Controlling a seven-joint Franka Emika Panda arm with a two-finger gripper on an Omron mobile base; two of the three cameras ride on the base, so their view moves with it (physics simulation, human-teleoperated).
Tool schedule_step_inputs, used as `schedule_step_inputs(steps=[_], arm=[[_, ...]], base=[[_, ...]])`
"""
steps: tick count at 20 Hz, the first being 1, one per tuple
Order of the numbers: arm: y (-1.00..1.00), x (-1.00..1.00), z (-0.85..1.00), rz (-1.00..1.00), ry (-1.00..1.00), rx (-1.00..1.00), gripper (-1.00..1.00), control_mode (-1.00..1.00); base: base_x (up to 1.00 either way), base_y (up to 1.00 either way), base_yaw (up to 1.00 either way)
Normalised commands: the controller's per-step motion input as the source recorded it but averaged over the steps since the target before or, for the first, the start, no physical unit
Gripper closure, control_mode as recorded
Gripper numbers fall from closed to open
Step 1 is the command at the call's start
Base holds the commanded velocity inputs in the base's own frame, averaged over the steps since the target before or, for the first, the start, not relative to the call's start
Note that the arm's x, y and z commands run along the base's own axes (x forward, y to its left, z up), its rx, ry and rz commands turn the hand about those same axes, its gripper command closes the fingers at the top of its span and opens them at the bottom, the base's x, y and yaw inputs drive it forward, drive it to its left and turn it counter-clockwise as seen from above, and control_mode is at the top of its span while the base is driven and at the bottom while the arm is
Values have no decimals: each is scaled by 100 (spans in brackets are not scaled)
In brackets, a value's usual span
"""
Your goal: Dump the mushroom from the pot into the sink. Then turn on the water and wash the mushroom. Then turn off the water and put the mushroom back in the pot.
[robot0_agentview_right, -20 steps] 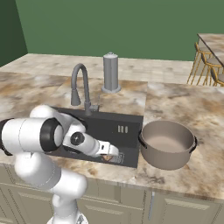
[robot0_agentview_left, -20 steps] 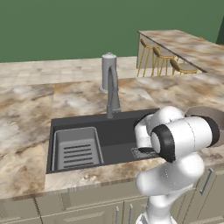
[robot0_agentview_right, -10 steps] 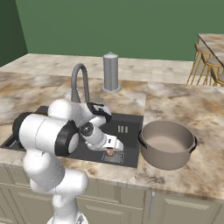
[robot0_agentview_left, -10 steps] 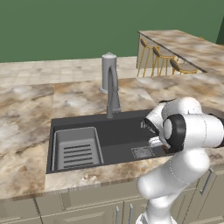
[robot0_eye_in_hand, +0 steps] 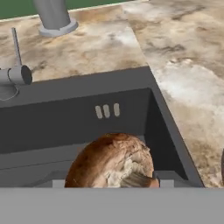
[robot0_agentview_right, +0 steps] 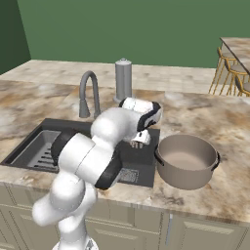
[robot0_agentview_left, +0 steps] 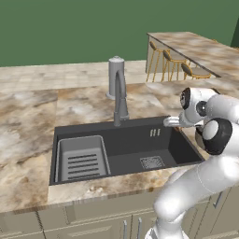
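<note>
Here the gripper (robot0_agentview_right: 140,142) is clamped on the mushroom (robot0_eye_in_hand: 113,162), held up over the sink (robot0_agentview_right: 146,172).

In the hand view the brown, rounded mushroom sits right at the finger end, in front of the sink's back wall and its three small overflow slots. Seen from the right base view, the gripper hangs above the sink's right part, just beside the sink's right rim. The pot (robot0_agentview_right: 187,160) stands upright on the counter (robot0_agentview_right: 229,190) directly right of the sink, apart from the gripper. The square drain grate (robot0_agentview_left: 152,162) lies on the sink floor toward its right, and the ribbed tray (robot0_agentview_left: 82,158) fills the sink's left end. The faucet (robot0_agentview_left: 119,100) rises behind the sink's back rim, with a grey cylinder (robot0_agentview_left: 115,77) farther behind it.
</note>
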Motion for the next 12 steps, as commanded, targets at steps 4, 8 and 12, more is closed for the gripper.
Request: schedule_step_inputs(steps=[4,8,12], arm=[[-2,21,100,0,5,5,100,-100],[-2,2,100,-5,10,0,100,-100],[0,0,100,-11,4,-2,100,-100]], base=[[0,0,0],[0,0,0],[0,0,0]])
